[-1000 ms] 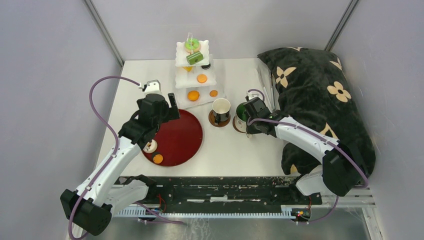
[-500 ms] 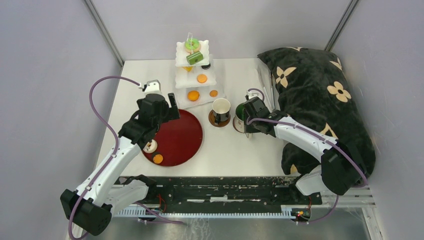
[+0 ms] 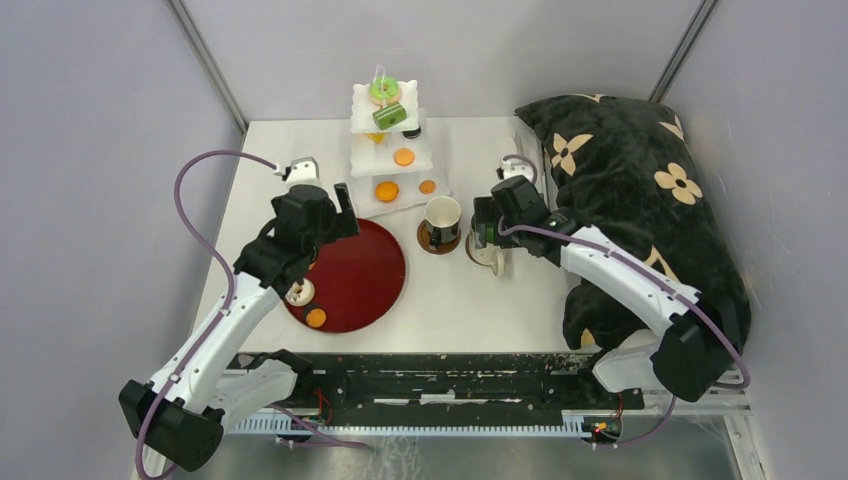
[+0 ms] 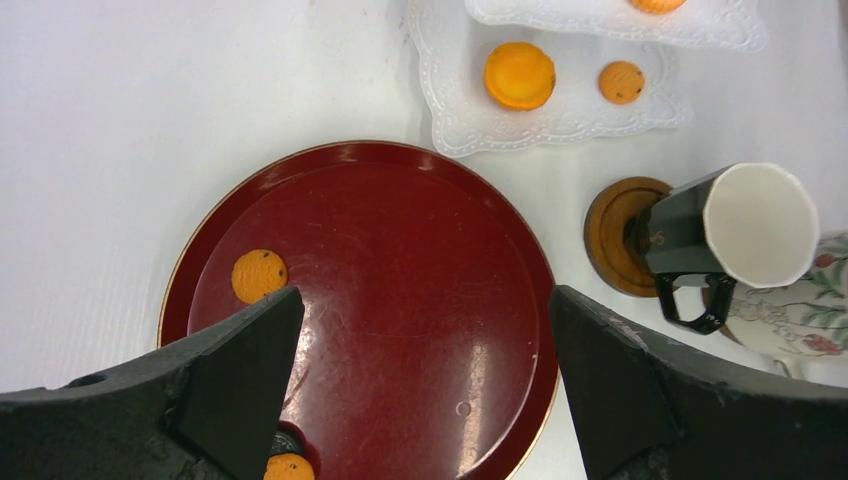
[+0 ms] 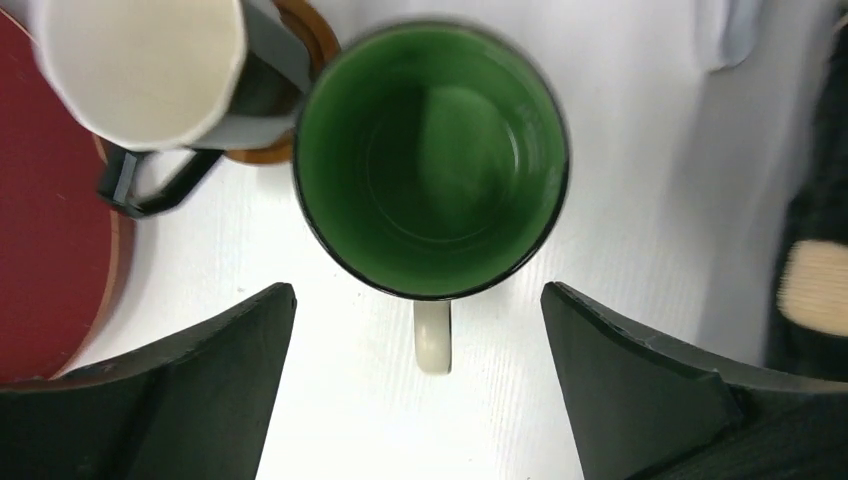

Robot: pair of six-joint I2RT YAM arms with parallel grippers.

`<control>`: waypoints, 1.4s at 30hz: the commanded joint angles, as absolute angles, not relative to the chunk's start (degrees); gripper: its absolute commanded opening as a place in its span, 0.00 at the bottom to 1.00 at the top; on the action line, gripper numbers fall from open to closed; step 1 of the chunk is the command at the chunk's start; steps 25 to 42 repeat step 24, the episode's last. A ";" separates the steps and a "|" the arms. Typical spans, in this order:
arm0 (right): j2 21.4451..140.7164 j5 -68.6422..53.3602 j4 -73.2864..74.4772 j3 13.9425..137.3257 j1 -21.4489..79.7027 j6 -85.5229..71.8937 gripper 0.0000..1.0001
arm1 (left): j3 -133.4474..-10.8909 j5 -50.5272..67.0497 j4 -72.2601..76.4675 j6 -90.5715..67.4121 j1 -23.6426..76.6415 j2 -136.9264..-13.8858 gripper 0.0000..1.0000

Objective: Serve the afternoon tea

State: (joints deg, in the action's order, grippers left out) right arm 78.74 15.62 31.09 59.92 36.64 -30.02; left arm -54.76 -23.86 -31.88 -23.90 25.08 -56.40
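The white three-tier stand (image 3: 391, 150) at the back holds a green donut (image 3: 383, 91), a green cake (image 3: 390, 115) and orange discs (image 4: 519, 75). Two more orange discs (image 4: 259, 275) lie on the dark red tray (image 4: 400, 250). A black mug (image 5: 140, 65) with a white inside stands on a brown coaster (image 4: 612, 235). Beside it stands the green-lined mug (image 5: 432, 160), its pale handle (image 5: 432, 338) pointing between the jaws of my right gripper (image 5: 420, 380). That gripper hangs open above the mug and touches nothing. My left gripper (image 4: 420, 330) hovers open over the tray, empty.
A black pillow (image 3: 640, 200) with pale flowers fills the right side of the table, close behind the right arm. The tray (image 3: 350, 275) takes up the left middle, with a small pale piece (image 3: 300, 292) near its left rim. Grey walls enclose the table.
My right gripper has opened wide, let go of the green-lined mug and drawn up and back from it. The mug stays standing. The left arm has barely moved.
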 commanded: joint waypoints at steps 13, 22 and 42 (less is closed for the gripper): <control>74.09 42.44 48.99 95.27 36.85 -18.33 1.00 | -68.76 -21.30 -34.82 -27.83 24.65 -54.68 0.99; 64.57 48.08 40.41 85.08 36.84 -18.44 1.00 | -63.50 -24.45 -29.49 -25.67 24.64 -48.17 0.99; 64.55 48.08 40.49 84.39 36.85 -19.17 1.00 | -63.24 -24.68 -29.88 -25.58 24.65 -47.91 0.99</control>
